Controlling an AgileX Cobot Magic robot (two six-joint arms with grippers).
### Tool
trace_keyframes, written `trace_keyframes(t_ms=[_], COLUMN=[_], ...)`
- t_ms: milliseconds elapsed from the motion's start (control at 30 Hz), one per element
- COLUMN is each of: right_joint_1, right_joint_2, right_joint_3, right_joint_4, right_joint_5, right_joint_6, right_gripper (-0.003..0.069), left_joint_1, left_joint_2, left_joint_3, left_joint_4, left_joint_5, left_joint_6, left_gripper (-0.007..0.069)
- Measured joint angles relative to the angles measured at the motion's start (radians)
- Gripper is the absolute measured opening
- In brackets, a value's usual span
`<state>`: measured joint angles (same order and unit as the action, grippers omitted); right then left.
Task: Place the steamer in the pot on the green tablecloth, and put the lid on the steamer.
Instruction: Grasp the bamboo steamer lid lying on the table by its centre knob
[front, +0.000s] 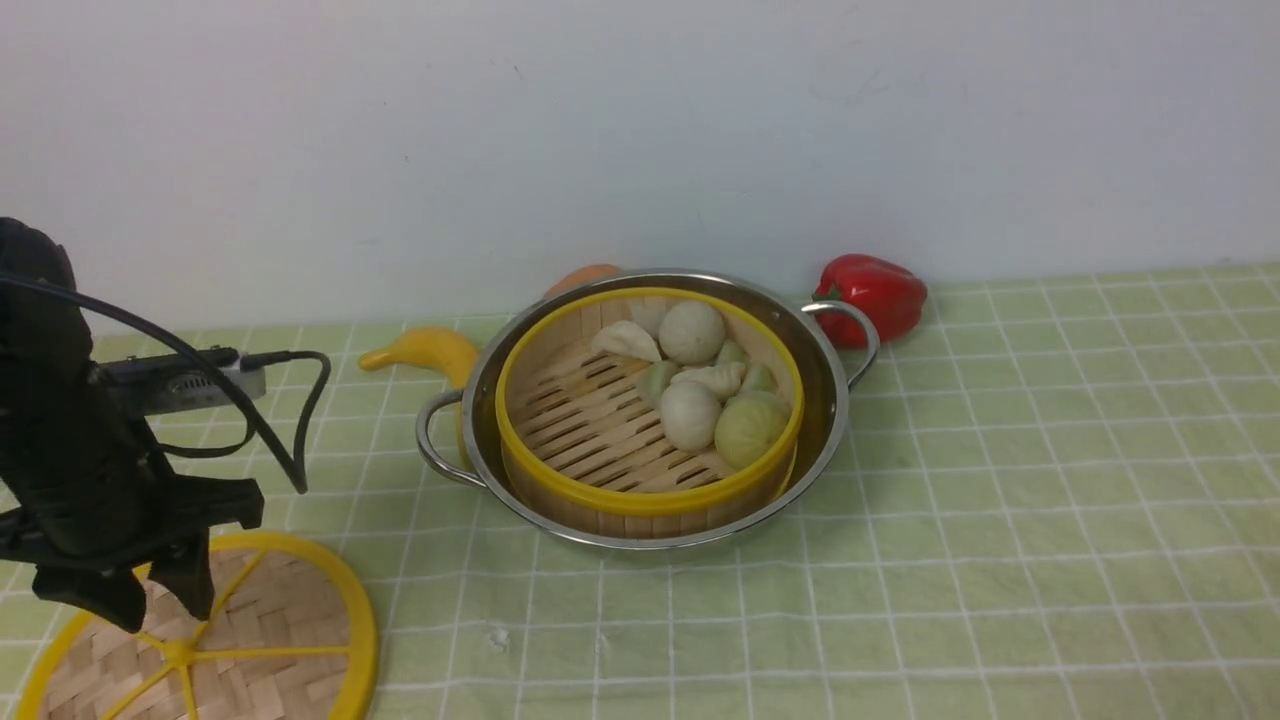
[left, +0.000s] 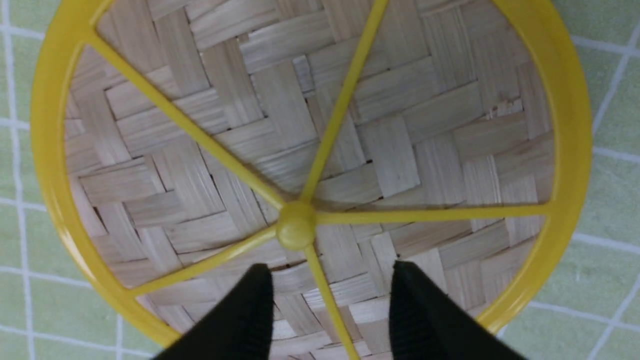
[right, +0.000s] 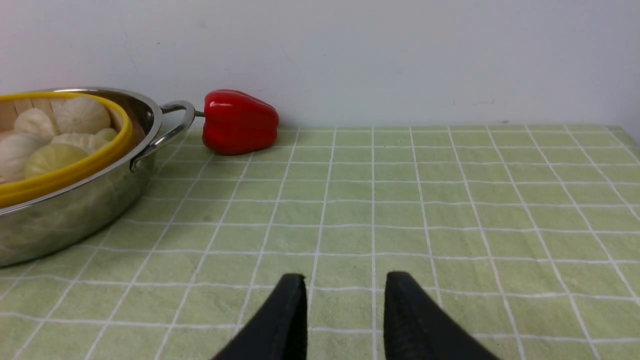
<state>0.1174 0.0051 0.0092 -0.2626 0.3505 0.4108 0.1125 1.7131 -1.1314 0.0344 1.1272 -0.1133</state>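
Left gripper is open and empty, straddling a spoke of the lid by its hub, so I'd drop straight and pinch it squarely.

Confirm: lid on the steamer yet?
Off. The lid lies flat on the green tablecloth, apart from the pot; the steamer stands uncovered, dumplings showing.

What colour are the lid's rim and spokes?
Yellow, around a pale woven-bamboo face; the left wrist view shows the lid best.
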Motion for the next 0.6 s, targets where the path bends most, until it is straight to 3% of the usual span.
trace_keyframes(t_ms=[200, 600], right_joint_1=[0.0, 0.0], right_joint_2=[0.0, 0.0], right_joint_3=[0.0, 0.0], right_joint_4=[0.0, 0.0], right_joint_5=[0.0, 0.0], right_joint_6=[0.0, 0.0], right_gripper=[0.0242, 0.0242], left_joint_1=[0.0, 0.0], left_joint_2=[0.056, 0.093], left_joint_3=[0.0, 0.0], left_joint_4=[-0.001, 0.009], left_joint_5=[0.016, 0.012], left_joint_6=[0.0, -0.028], left_gripper=[0.0388, 0.0304])
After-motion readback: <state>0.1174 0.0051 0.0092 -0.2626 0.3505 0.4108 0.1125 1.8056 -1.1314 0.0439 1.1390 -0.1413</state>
